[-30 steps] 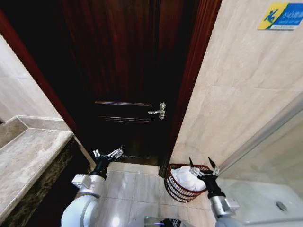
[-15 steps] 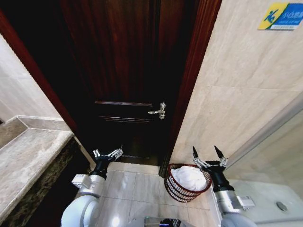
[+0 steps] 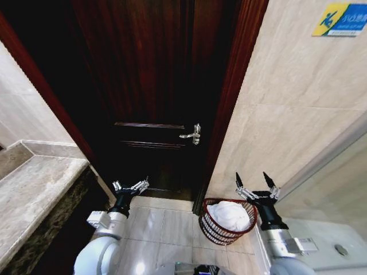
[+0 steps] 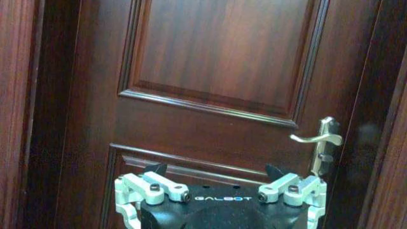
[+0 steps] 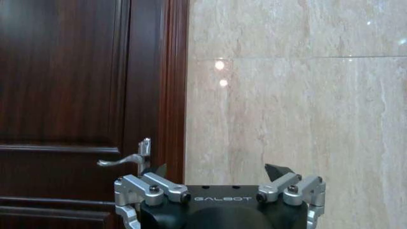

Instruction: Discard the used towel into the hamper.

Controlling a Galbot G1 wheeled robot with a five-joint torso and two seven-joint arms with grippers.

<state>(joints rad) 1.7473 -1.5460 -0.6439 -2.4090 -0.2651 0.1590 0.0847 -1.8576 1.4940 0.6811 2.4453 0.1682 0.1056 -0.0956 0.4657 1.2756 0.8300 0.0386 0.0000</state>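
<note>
1. Hamper [image 3: 221, 228] stands upright on the tiled floor [image 3: 166, 226], at the foot of the marble wall [image 3: 298, 114], just right of the dark wooden door [image 3: 149, 86]. Mouth opens upward, long axis vertical, sides taper toward the base.
2. White towel [image 3: 229, 215] lies bunched inside the hamper, a rounded heap filling the opening (no clear long axis, top about level with the rim).
3. Right gripper [image 3: 256, 184] sits just above and to the right of the hamper rim, fingers spread wide, pointing forward, grasping nothing. Apart from the towel.
4. In the right wrist view the right gripper [image 5: 218, 172] faces the marble wall and door edge, door handle [image 5: 127, 157] beside it, fingers released.
5. Left gripper [image 3: 131, 184] is parked low in front of the door, left of the hamper, well apart from it, fingers spread, empty.
6. Left wrist view: left gripper [image 4: 216, 172] faces the door panel, fingers released.
</note>
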